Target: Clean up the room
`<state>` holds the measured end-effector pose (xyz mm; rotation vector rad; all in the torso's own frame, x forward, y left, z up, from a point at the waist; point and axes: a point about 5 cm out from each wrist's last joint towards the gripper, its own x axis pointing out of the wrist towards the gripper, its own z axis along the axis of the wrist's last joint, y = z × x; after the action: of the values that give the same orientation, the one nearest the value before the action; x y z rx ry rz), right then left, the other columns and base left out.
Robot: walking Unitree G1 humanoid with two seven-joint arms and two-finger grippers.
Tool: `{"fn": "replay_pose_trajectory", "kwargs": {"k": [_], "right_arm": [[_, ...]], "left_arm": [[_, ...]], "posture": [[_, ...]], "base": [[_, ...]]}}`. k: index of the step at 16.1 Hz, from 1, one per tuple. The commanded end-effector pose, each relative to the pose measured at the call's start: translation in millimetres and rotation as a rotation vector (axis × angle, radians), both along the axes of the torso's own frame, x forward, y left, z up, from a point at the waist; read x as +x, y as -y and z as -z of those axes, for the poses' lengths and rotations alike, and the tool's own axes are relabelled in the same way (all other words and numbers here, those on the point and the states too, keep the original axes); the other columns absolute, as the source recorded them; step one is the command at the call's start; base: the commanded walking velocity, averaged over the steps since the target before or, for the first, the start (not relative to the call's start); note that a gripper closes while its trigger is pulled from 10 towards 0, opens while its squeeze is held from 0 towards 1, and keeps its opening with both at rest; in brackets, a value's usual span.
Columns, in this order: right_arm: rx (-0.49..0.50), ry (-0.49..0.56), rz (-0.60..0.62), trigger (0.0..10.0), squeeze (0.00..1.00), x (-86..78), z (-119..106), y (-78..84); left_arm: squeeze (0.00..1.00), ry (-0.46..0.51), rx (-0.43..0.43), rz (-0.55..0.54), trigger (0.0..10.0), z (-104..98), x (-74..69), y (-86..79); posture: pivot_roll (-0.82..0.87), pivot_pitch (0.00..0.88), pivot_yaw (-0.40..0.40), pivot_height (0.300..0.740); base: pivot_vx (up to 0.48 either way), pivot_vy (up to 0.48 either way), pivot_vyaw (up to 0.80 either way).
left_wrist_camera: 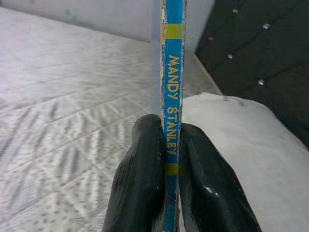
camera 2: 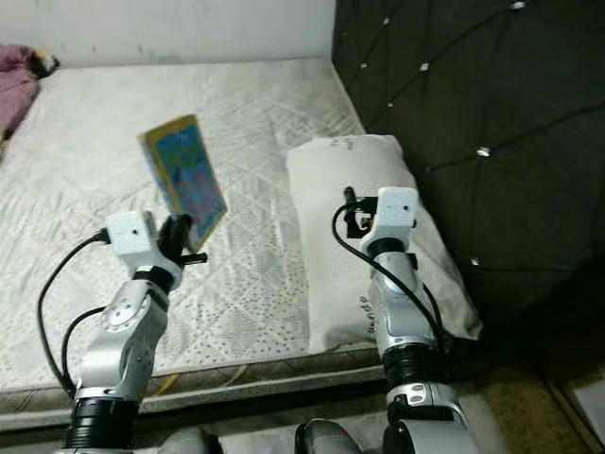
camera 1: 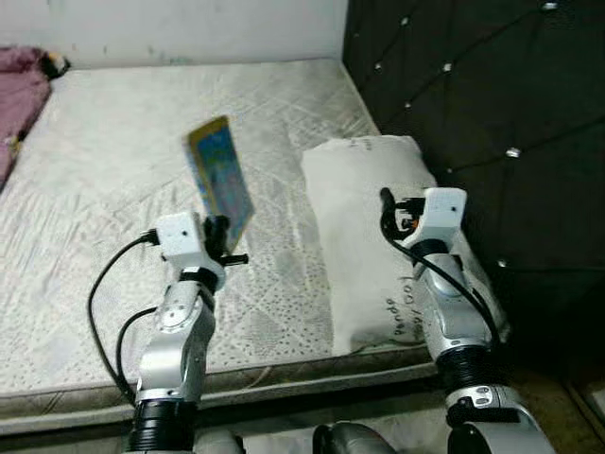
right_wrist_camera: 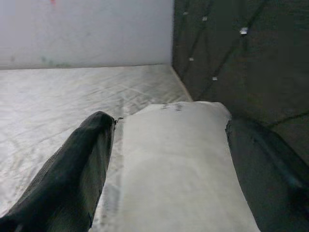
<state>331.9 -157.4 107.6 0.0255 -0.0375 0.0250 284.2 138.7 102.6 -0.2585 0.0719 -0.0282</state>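
Soft, even indoor light falls on the mattress (camera 1: pixel 142 189), which reads pale and a little washed out in both eye views. The dark padded headboard (camera 1: pixel 492 113) swallows most detail; only its studs catch small glints. A deep shadow lies under the foot of the bed. The book (camera 1: pixel 219 178) looks slightly smeared in the eye views. In the left wrist view the book's spine is sharp enough to read its lettering, while the pincer fingers (left_wrist_camera: pixel 145 183) close to the lens are soft. In the right wrist view the fingers (right_wrist_camera: pixel 72 174) are blurred and the pillow (right_wrist_camera: pixel 178 164) is hazy.
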Motion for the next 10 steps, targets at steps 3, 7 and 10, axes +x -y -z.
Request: {"fn": "replay_pose_trajectory", "kwargs": {"k": [3, 7, 10], "right_arm": [[0.002, 0.001, -0.056, 10.0, 0.0, -7.6, 1, -5.5], [-0.01, -0.004, -0.076, 10.0, 0.0, -13.7, 3, -4.5], [-0.019, -0.01, -0.09, 10.0, 0.0, -19.0, 4, -3.9]], "left_arm": [[0.0, 0.055, -0.056, -0.077, 10.0, -9, -9.8, -14.9], [0.0, 0.03, -0.081, -0.079, 10.0, -6, -16.3, -12.5], [0.0, 0.02, -0.104, -0.085, 10.0, -5, -20.3, -12.4]], "posture": [[-0.01, 0.027, -0.02, 0.74], [-0.02, 0.06, -0.026, 0.74], [-0.02, 0.074, -0.032, 0.74]], "base": [[0.0, 0.0, 0.0], [0.0, 0.0, 0.0], [0.0, 0.0, 0.0]]}}
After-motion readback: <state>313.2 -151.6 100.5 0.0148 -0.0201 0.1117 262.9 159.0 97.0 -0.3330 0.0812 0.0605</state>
